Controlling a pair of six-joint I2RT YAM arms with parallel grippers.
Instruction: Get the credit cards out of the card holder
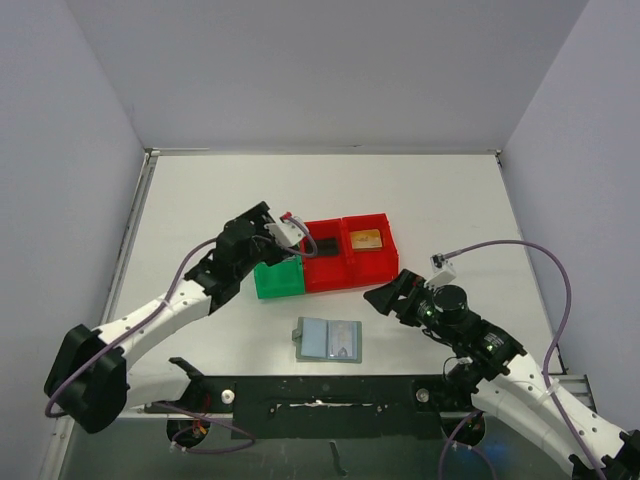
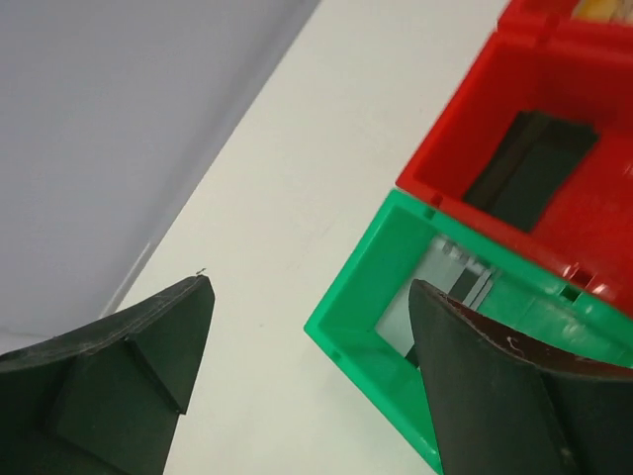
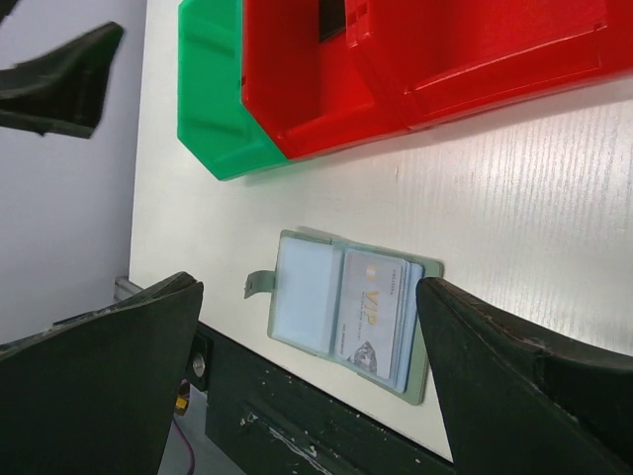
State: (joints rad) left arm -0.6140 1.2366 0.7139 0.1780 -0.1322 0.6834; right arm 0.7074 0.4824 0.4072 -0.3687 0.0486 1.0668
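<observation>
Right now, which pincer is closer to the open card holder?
Right. The right pincer hangs open just right of the card holder; the left pincer is farther off, over the green bin behind it.

Left arm (image 1: pixel 150 315), right arm (image 1: pixel 545 400) showing white links, black joints; lilac cables (image 1: pixel 567 295) trailing along both; jaws showing dull black wedges.

Grey-green card holder (image 1: pixel 328 340), green bin (image 1: pixel 264 288), red bins (image 1: pixel 326 276)

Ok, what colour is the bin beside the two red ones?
Green; the bin shows best in the left wrist view.
</observation>
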